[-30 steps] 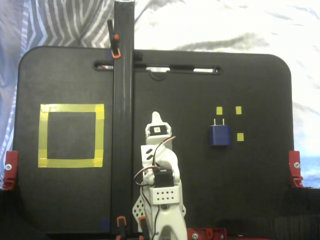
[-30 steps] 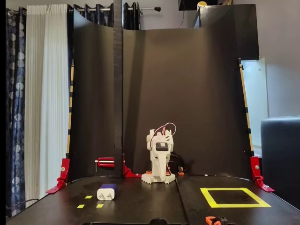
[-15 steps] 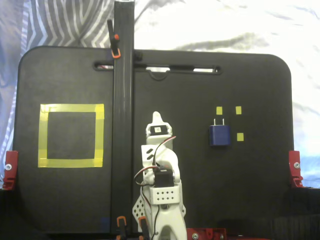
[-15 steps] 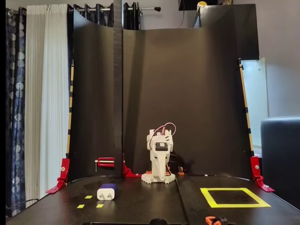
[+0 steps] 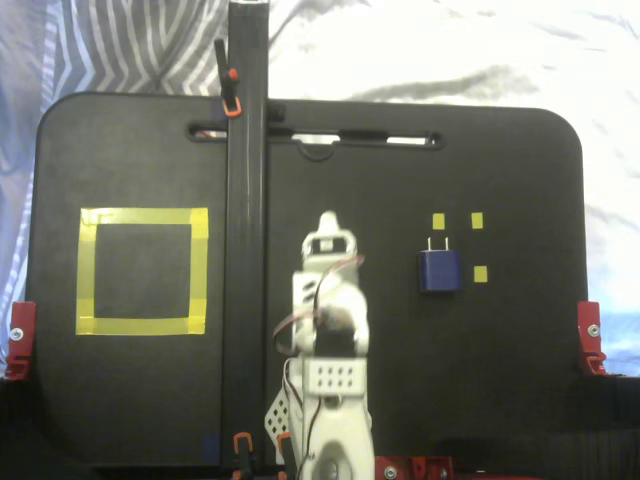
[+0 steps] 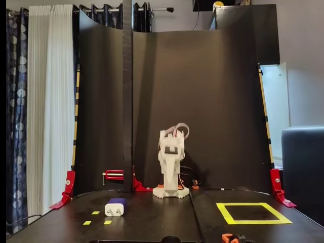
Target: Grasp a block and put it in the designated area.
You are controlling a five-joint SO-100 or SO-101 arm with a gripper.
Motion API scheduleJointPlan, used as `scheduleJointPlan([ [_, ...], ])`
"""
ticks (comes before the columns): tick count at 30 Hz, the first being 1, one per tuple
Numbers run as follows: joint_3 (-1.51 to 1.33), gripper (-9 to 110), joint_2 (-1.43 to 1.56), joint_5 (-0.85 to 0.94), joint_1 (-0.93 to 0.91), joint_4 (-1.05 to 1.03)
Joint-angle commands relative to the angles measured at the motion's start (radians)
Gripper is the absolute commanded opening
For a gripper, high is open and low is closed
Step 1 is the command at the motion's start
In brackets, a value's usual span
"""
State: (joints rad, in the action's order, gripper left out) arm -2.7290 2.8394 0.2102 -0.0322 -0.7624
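Claw (image 5: 327,218) sits at the tip of my white arm (image 5: 330,330), pointing up the board in the top-down fixed view, and I can't tell from either camera whether its fingers are apart or together; nothing is in it. From the front fixed view the arm (image 6: 171,162) stands folded over its base near the middle of the black board (image 6: 152,217), with the claw in front of the upper links.

My block (image 5: 439,268) lies flat on the board to the right of the arm in the top-down view, prongs pointing away from the arm's base, well apart from the claw. Three small yellow tape squares (image 5: 480,274) sit just beside it. In the front view the block (image 6: 115,207) is on the left, its white face toward the camera.

On the far side of the arm from the block lies the yellow tape square (image 5: 143,270), with only bare board inside. A dark bar lies flat on the board between it and the arm.
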Motion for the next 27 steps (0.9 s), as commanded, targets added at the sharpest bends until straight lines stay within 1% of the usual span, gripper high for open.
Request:
scheduleJointPlan([
  [1,0.146,0,-0.095,0.101,-0.017,-0.020],
  [4,0.235,0,-0.170,0.227,-0.037,-0.052],
  [11,0.370,0,-0.307,0.609,-0.086,-0.143],
  [20,0.543,0,-0.541,1.206,-0.164,-0.382],
  [27,0.695,0,-0.683,1.559,-0.265,-0.597],
])
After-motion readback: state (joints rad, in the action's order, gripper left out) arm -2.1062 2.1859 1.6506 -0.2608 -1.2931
